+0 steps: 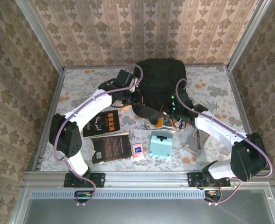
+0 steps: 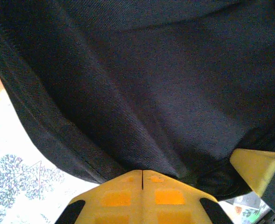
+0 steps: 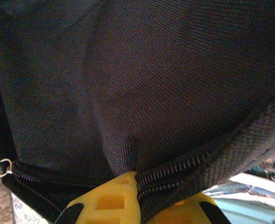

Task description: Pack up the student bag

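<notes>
Starting with the top external view, I am finding the student bag [image 1: 163,79] lying at the far middle of the table [image 1: 221,88], a black mound behind both arms. The left gripper [image 1: 133,95] is sitting against the bag's left edge and the right gripper [image 1: 175,116] at its near right corner; from here I cannot tell how either claw stands. A far dark book [image 1: 101,123] and a near dark book [image 1: 111,147] are lying by the left arm, with a small pink packet [image 1: 138,150] and a mint box [image 1: 161,144] just to their right. Moving to the left wrist view, I am seeing the left gripper [image 2: 142,171] with its yellow fingers [image 2: 116,198] pressed together, folds of the student bag [image 2: 174,84] converging on the tips; whether cloth is nipped there I cannot tell. Moving to the right wrist view, the right gripper [image 3: 139,184] is clamping the zip edge [image 3: 184,163] of the student bag [image 3: 151,84], the black fabric rising above it.
</notes>
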